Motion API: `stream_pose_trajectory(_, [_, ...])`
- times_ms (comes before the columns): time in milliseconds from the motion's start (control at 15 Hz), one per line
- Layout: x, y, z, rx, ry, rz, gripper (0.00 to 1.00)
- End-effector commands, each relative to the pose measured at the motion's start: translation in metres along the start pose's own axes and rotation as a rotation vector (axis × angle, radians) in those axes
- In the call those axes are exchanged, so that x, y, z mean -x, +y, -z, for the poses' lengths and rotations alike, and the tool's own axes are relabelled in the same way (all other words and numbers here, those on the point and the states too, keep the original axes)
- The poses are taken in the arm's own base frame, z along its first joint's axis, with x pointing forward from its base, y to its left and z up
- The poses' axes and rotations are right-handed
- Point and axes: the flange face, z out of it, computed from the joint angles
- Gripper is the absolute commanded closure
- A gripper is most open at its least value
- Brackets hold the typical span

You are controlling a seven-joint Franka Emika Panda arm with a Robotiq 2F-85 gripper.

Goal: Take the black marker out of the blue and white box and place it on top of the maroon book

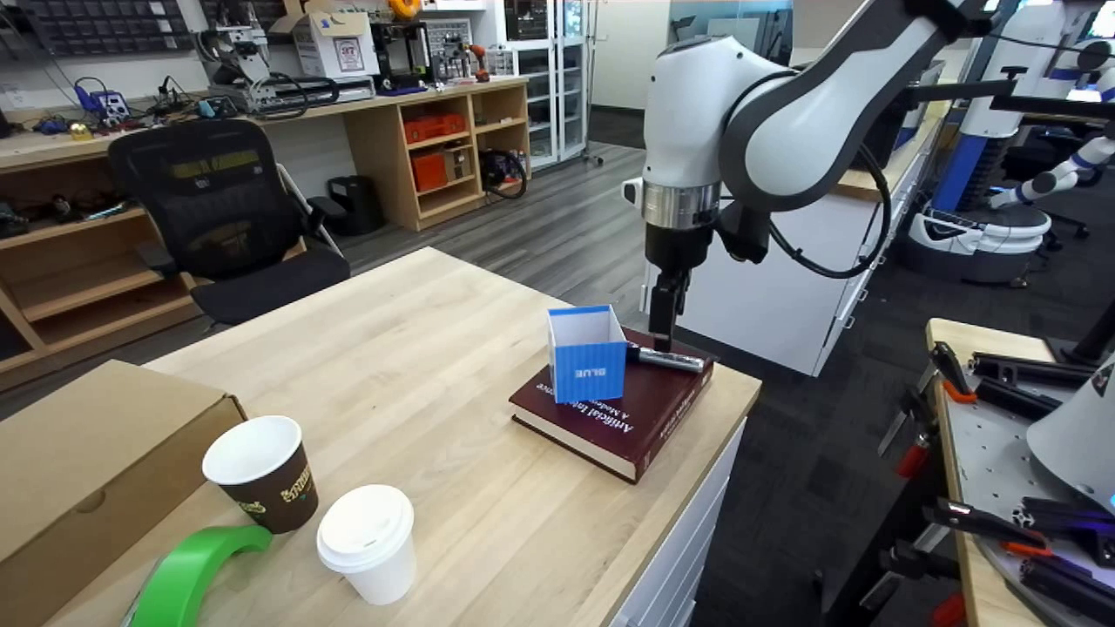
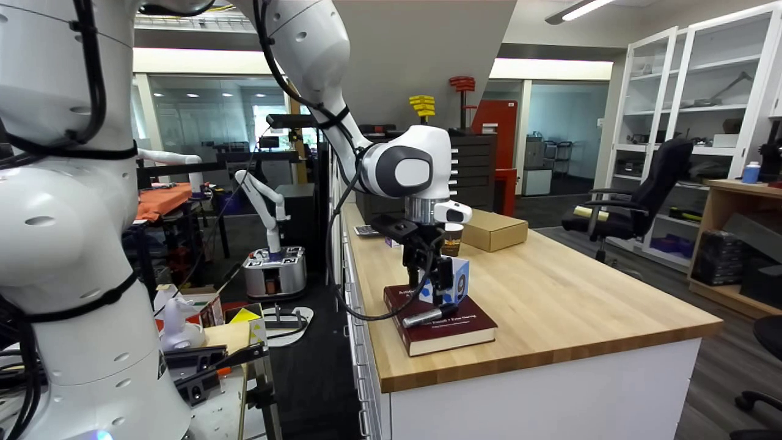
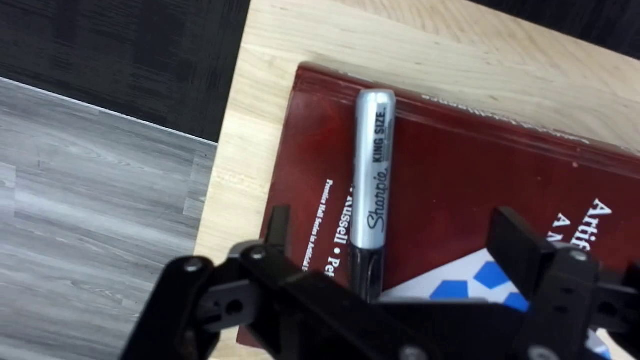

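Workshop: a black office chair (image 1: 213,209) sits upper left in an exterior view; a pale wooden table (image 1: 418,374) spreads across the lower middle.
Maroon book (image 1: 662,396): right of centre there, flat near the table's edge — a broad, firm-looking base.
Blue and white box (image 1: 589,370): upright on that cover, mouth facing up. It looks like thin card, so probably light and easily tipped or creased.
Black marker (image 2: 424,317): low, near the middle of an exterior view, lying on the book, silver barrel toward the left, dark cap toward the box. Whether cap and box touch, I cannot tell.
Gripper (image 3: 392,227): in the wrist view, along the bottom of the picture, jaws spread wide and holding nothing — one left of the marker, one right, both apart from it.
Silver barrel: runs up the middle of that picture, straight and smooth. I'd expect it light, stiff, hardly fragile, somewhat slippery and apt to roll. If a grip is needed, squarely across mid-barrel seems best.
Black cap: a poorer hold, I'd judge; it might pull loose.
Book cover: with the marker resting here, the task looks done; a straight lift, brushing nothing, seems all that is left.
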Motion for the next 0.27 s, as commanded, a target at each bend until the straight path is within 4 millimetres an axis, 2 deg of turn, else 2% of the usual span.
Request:
stream_pose_trajectory(0, [-0.0011, 0.0004, 0.0074, -0.004, 0.012, -0.006, 0.00])
stream_pose_trajectory(200, [-0.0012, 0.0010, 0.0147, -0.007, 0.025, -0.011, 0.00])
